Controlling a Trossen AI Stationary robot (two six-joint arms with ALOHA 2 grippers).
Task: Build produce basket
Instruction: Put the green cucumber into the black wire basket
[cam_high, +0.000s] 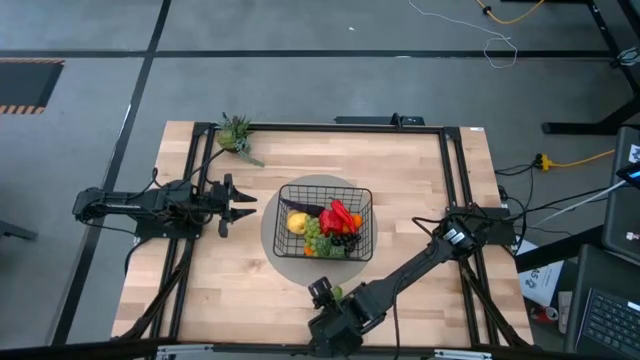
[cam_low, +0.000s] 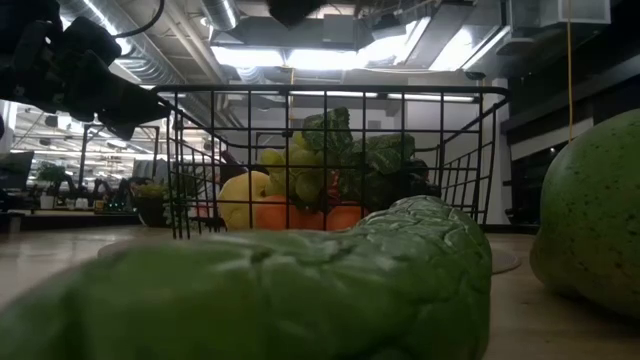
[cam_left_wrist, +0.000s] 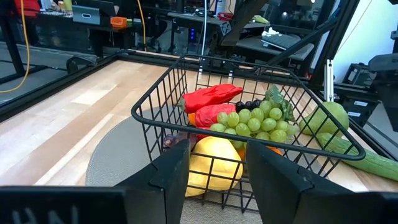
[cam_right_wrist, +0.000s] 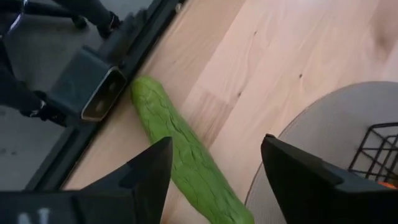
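1. The right hand (cam_right_wrist: 214, 171), fingers spread and holding nothing, hangs over the near edge of the pale wooden table (cam_high: 420, 185). The long green bumpy cucumber (cam_right_wrist: 180, 158) lies on the table directly beneath, its long axis running slantwise through the gap between the fingers.
2. The left hand (cam_high: 243, 205) waits just left of the black wire-mesh basket (cam_high: 360, 195), fingers parted, empty; the right hand is nearer the cucumber.
3. The basket, on a round grey mat (cam_high: 272, 232), holds a yellow fruit (cam_high: 297, 222), green grapes (cam_high: 315, 235) and red peppers (cam_high: 337, 215).
4. A green pear (cam_left_wrist: 324, 115) rests outside the basket.
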